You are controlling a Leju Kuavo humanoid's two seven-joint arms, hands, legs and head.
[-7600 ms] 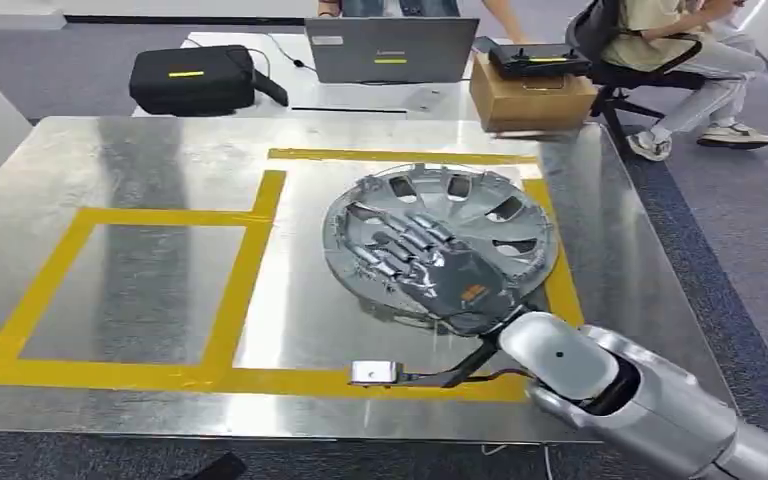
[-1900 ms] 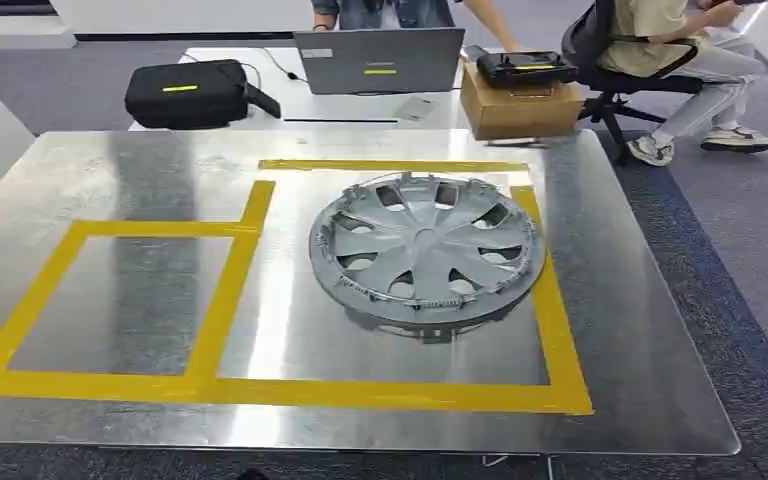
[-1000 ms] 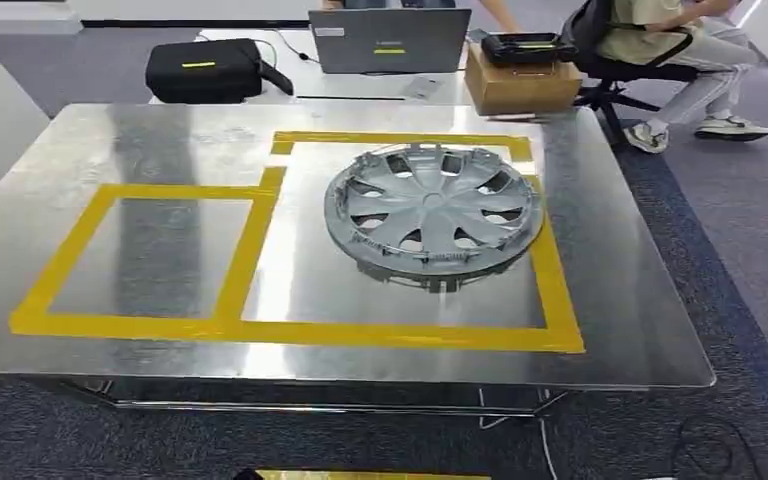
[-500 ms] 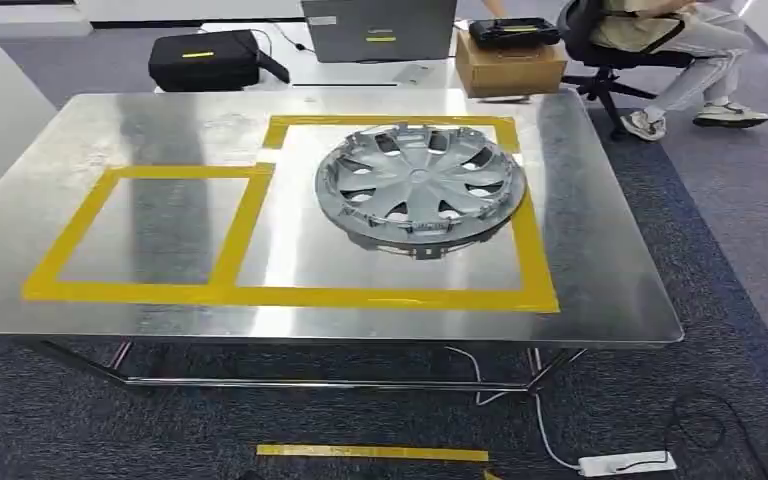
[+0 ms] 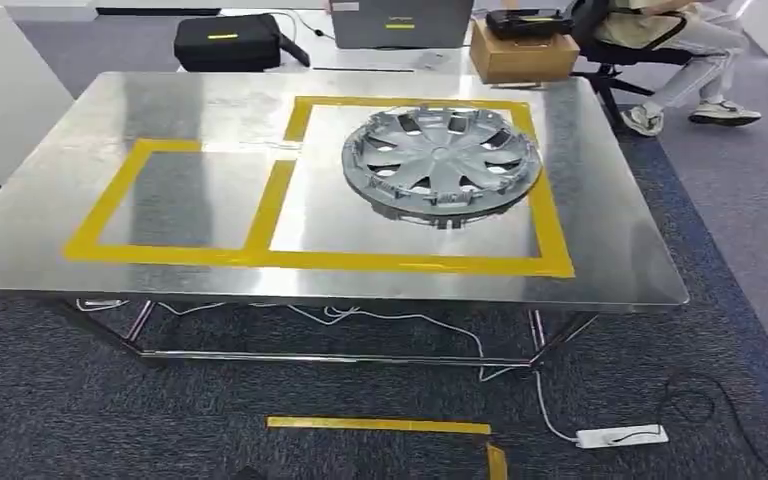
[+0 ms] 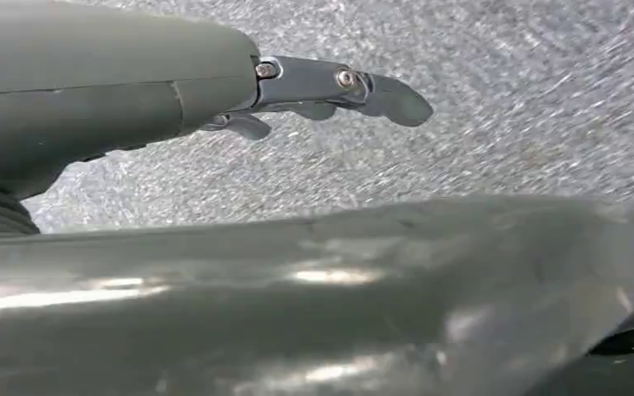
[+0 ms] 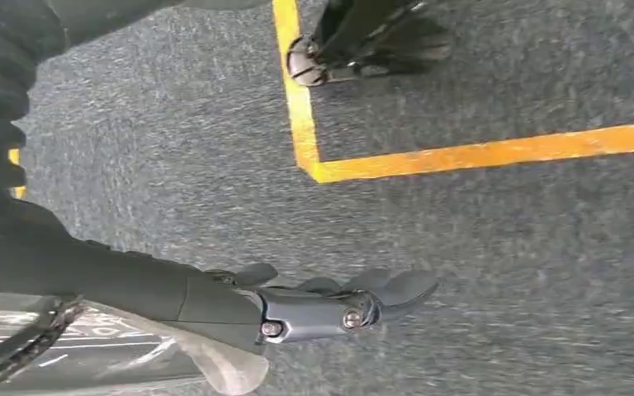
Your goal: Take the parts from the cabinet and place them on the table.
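Observation:
A silver wheel cover [image 5: 442, 161] lies face down on the metal table [image 5: 620, 250], inside the right-hand yellow tape square [image 5: 407, 262]. The left tape square [image 5: 165, 200] has nothing in it. The table stands some way ahead of me. My left hand [image 6: 314, 87] hangs over grey carpet with fingers stretched out and nothing in it. My right hand [image 7: 322, 301] also hangs over the carpet, fingers extended and empty.
A black bag [image 5: 228, 42], a laptop [image 5: 400, 22] and a cardboard box [image 5: 523, 52] sit on a desk behind the table. A person sits on a chair [image 5: 660, 40] at the back right. Cables and a power strip [image 5: 622, 436] lie on the carpet, near yellow floor tape [image 5: 380, 425].
The whole view has pulled back from the table, so the camera has moved away. My right hand left the wheel cover, which stays in the right square.

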